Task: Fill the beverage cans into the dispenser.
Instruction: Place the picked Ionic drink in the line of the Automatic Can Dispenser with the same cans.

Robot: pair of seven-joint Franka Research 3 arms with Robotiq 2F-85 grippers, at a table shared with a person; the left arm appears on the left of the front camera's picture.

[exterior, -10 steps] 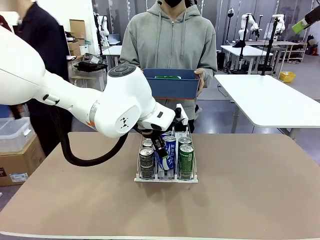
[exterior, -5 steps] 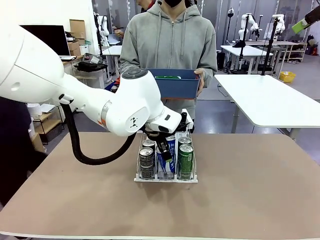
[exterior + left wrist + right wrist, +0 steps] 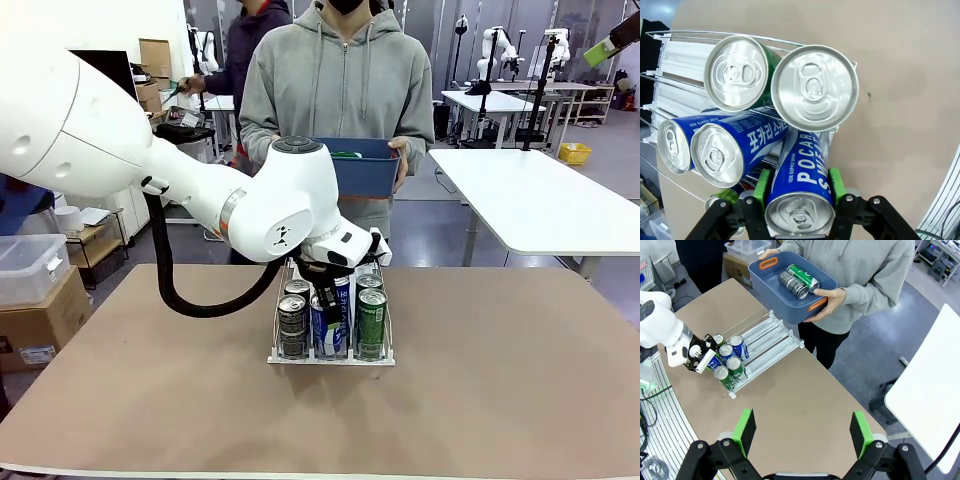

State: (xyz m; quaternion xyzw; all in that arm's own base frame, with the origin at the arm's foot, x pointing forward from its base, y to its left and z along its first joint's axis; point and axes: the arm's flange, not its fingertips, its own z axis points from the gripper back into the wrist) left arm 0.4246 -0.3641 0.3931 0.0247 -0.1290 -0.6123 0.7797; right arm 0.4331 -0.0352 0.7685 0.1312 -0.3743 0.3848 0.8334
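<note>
The left claw (image 3: 799, 186) is clamped, green pads (image 3: 761, 186) either side, on a slim blue-and-white can (image 3: 801, 200), held upright at what looks like the middle lane of the dispenser (image 3: 331, 357) so it slots between the thin clear acrylic walls. Smooth silver-topped cans (image 3: 372, 320) stand there on the counter (image 3: 500, 400). The right claw (image 3: 803, 432) hangs spread apart, idle.

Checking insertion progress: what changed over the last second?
The left arm swung its elbow toward picture right. The left gripper, shut on the blue-and-white can, brought it slightly lower into the dispenser's middle lane. Nothing was let go. The other cans and the blue tub held by the person are unchanged.
</note>
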